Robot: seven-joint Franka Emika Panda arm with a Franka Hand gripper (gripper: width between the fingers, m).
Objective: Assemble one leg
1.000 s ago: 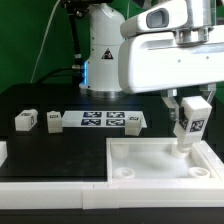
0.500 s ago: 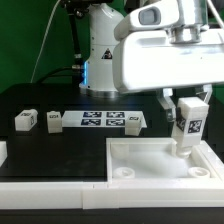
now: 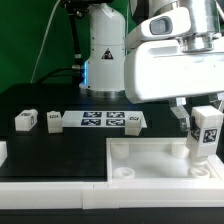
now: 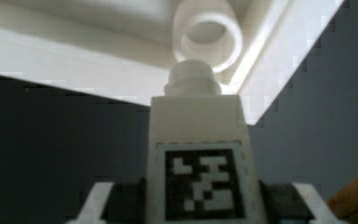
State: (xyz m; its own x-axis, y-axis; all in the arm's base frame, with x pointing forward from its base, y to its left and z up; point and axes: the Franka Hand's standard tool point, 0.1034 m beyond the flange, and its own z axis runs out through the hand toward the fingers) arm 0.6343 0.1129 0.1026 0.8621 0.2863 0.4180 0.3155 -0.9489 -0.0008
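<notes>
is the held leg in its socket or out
Out: the leg, clamped in the gripper, has its tip short of the round socket.

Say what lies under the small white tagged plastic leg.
The big white rimmed tabletop, its round corner socket near the tip of the leg. Contact is hidden.

white leg [image 3: 204, 133], black-and-white tag [image 4: 201, 182], black table [image 3: 60, 150]

White glossy arm [image 3: 165, 70], rounded shells, boxy white wrist housing, grey cap on top. Triangle warning sticker [image 3: 101, 56] on base column. Gripper [image 3: 205, 128] jaws look grey.
</notes>
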